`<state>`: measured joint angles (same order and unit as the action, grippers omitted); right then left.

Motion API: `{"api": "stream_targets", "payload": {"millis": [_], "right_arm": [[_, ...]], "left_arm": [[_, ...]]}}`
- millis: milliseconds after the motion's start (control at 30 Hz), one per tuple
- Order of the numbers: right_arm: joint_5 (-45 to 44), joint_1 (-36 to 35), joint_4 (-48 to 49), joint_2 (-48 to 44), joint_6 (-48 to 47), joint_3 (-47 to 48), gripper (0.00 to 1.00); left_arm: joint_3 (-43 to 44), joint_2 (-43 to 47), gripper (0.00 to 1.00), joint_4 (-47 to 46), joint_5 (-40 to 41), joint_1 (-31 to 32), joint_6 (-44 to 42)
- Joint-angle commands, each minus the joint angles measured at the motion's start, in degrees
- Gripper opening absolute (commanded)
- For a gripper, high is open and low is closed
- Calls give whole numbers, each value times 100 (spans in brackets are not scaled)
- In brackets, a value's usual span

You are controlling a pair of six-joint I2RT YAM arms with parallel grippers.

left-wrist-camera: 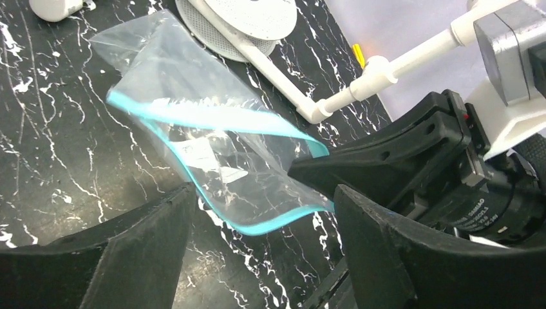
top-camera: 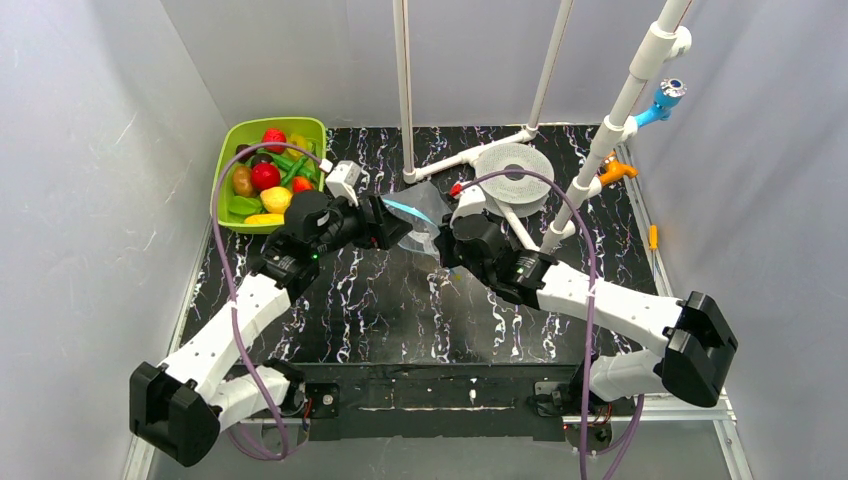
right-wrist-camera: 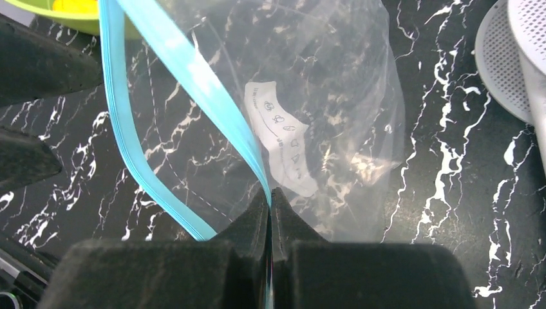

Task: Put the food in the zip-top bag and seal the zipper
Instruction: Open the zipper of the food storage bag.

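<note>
The clear zip-top bag [top-camera: 425, 212] hangs above the black marbled table between my two grippers, its mouth gaping open. Its light-blue zipper [right-wrist-camera: 132, 154] splits into two strips. My right gripper [right-wrist-camera: 270, 199] is shut on one zipper strip, with the bag's white label [right-wrist-camera: 281, 138] just beyond its tips. My left gripper [left-wrist-camera: 257, 212] is open and empty, and the lower zipper strip [left-wrist-camera: 270, 225] curves between its fingers without touching them. The bag [left-wrist-camera: 193, 122] looks empty. The food [top-camera: 268, 176], toy fruit and vegetables, lies in the lime-green tray [top-camera: 232, 134] at the far left.
A white round perforated disc [top-camera: 514, 170] on a white pipe frame [top-camera: 470, 155] stands right behind the bag. White poles [top-camera: 403, 90] rise at the back. Orange and blue clips [top-camera: 614, 172] hang at the far right. A small white camera housing sits on my left gripper, by the tray.
</note>
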<state>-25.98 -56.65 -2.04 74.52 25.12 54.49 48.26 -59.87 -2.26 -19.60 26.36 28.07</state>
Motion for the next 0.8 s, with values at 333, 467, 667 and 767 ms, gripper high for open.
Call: {"api": "stream_targets", "payload": {"millis": [333,467,667,767], "right_arm": [[-160,-92,-162,83,-222,428,1],[-313,-92,-220,-2,-304,440,4],[-249,-114,-213,-101,-347,433,7],[-225,-150,-210,-61,-359,481,8]], "left_arm": [[365,-649,67,375,-353,119,-190],[289,-449,69,464,-48,124,-291],[391,-575,57,800,237,123,-436],[397,-698,50,652,-123,124,-399]]}}
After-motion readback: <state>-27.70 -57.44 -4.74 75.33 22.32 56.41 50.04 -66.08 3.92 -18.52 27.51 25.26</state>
